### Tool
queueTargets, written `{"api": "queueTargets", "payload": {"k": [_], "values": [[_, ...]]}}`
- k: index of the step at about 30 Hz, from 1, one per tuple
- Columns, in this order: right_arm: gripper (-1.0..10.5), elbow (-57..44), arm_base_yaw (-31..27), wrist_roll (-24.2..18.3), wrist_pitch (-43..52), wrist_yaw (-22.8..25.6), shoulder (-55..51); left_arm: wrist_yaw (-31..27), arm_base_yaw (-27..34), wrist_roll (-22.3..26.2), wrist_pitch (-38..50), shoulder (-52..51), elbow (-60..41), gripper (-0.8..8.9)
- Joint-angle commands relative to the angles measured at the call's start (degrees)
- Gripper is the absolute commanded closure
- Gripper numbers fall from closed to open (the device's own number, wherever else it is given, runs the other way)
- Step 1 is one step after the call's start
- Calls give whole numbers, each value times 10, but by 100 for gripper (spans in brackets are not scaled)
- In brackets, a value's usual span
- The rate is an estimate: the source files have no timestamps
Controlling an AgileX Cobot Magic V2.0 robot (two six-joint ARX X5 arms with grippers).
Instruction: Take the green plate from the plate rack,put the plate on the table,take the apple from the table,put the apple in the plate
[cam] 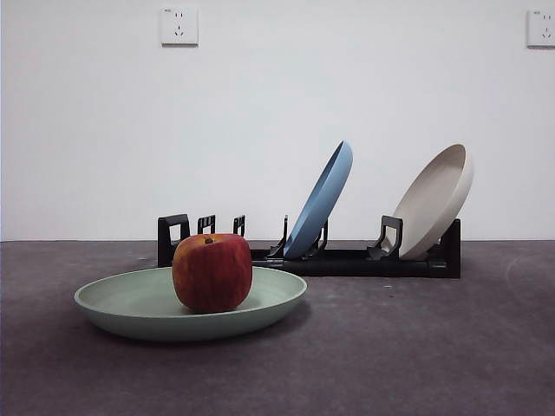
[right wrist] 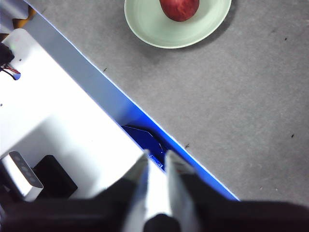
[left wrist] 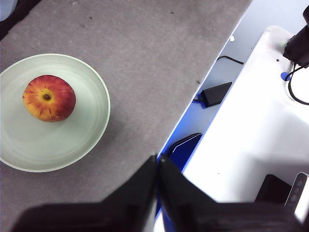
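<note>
Pale sage green, the green plate (cam: 130,314) is lying flat on the dark grey tabletop (cam: 416,347) in the lower left of the front view, and it is the only plate out of the rack. One apple (cam: 212,271), red with yellow-orange streaks, is sitting inside it, a little right of the plate's middle in that view, stem dimple turned up. Behind them, across the middle of the frame, one long black plate rack (cam: 347,260) is standing on the tabletop. Two plates are leaning in its slots: a blue plate (cam: 321,201) near the centre and a cream-white plate (cam: 434,201) toward the right end, both tilting to the right. That makes three plates in all, one apple and one rack. Two white wall sockets (cam: 179,26) are showing on the wall, one upper left and one at the upper right corner.

Neither arm is appearing in the front view. In the left wrist view the left gripper (left wrist: 158,166) is hanging over the tabletop's edge, well apart from the plate and apple at the left of that frame; its black jaws are pressing together with nothing between them. In the right wrist view the right gripper (right wrist: 155,162) is likewise hanging past the tabletop's edge, with the plate and apple far off at the top of that frame; its jaws are standing nearly together, only a thin slit between them, holding nothing.
</note>
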Motion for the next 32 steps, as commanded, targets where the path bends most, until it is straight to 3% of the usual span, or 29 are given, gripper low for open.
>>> {"api": "queueTargets", "payload": {"k": [1, 11, 16, 23, 26, 29, 32], "values": [[945, -4, 1, 8, 2, 0, -1, -1, -2, -2, 2, 0, -3, 817], [945, -4, 1, 9, 2, 2, -1, -1, -2, -2, 2, 0, -3, 817], [946, -4, 1, 9, 2, 2, -1, -60, -1, 1, -2, 0, -3, 817], [945, -4, 1, 9, 2, 2, -1, -62, 8, 2, 10, -3, -3, 817], [945, -4, 1, 9, 2, 2, -1, -79, 34, 5, 17, -16, -3, 817], [945, -4, 1, 9, 2, 2, -1, -76, 82, 56, 51, -44, -3, 817], [946, -4, 1, 9, 2, 2, -1, -72, 156, 78, 143, -85, -5, 817]]}}
